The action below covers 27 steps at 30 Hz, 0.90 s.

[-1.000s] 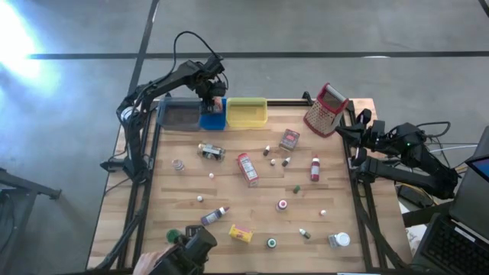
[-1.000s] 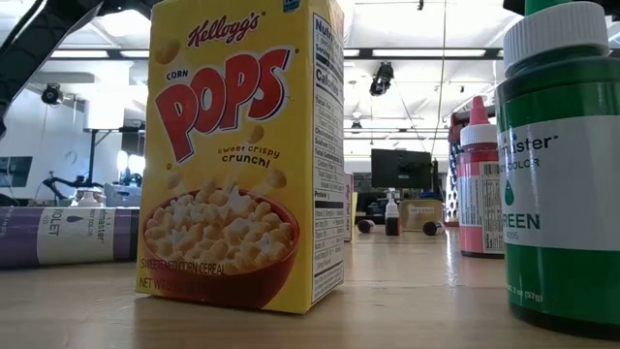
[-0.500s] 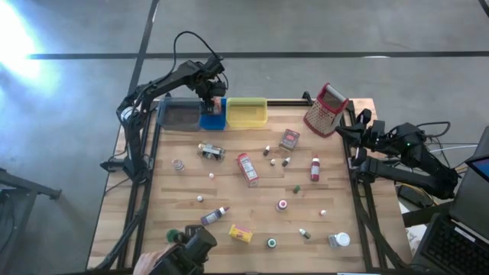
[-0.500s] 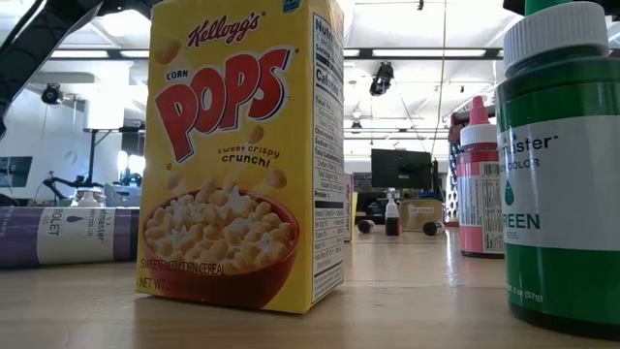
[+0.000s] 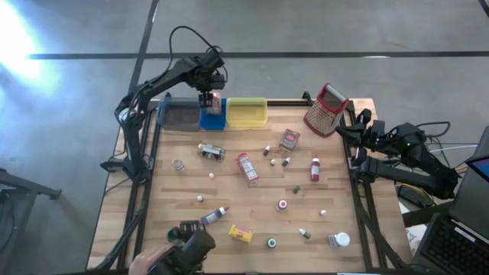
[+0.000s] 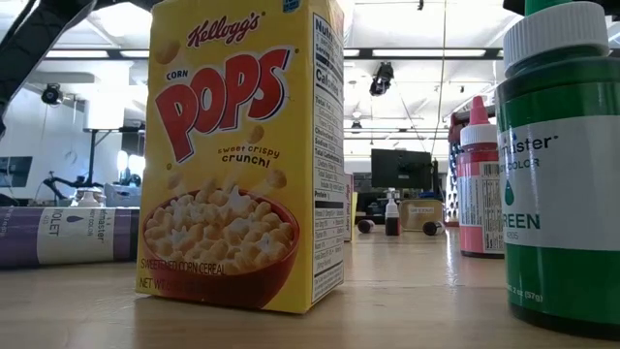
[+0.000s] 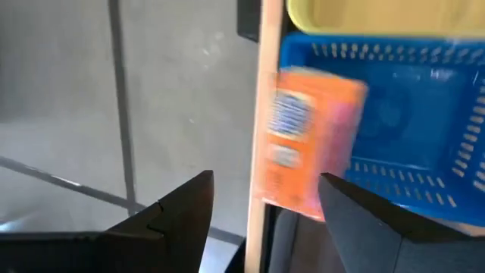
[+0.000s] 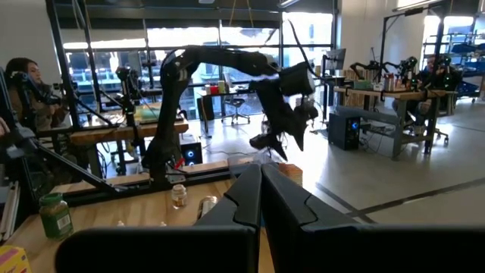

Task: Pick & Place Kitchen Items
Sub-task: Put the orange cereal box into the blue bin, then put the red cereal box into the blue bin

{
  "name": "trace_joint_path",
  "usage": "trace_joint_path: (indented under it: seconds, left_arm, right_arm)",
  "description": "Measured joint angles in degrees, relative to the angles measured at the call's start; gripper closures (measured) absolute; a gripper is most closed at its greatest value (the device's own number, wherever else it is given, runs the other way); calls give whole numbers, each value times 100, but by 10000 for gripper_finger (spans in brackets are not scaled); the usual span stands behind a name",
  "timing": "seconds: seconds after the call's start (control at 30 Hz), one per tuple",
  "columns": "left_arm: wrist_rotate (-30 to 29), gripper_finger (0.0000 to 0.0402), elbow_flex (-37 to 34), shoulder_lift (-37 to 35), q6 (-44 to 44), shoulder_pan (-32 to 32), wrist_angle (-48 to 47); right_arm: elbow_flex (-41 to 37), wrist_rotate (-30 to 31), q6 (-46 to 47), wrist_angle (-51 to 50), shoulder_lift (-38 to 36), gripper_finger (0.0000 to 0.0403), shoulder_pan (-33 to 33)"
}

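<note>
the wooden worktop carries three trays along its far edge, grey, blue and yellow, with a tall metal grater near the far right corner. the kitchen items lie scattered over the boards: a yellow cereal box near the front edge, a red box in the middle, a red-capped bottle to its right, a purple-labelled bottle lying just beyond the cereal box, and a green bottle at the front.

the left pincer hangs over the far edge of the blue tray, its fingers spread apart with nothing between them. an orange box sits blurred just past the fingers, at the tray's rim; whether it rests inside the tray is unclear.

the right pincer waits above the worktop's right side, its fingers pressed together and empty.
</note>
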Motion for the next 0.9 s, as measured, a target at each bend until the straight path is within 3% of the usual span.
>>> trace_joint_path:
  seconds: [0.4,0.5,0.73,0.9]
  left_arm:
    - [1684,158,88,-1044,-666,-211,-48]
    - [2086,158,88,-1318,-1222,-263,-36]
    - [2257,158,86,-1632,-3184,-312,-48]
    - [2219,158,61,-1623,-3464,-312,15]
  right_arm:
    - [0,1,7,2,0,394,0]
    - [0,0,-1,2,0,394,-1]
    - [0,0,7,1,0,394,0]
    - [1,-1,5,2,0,394,0]
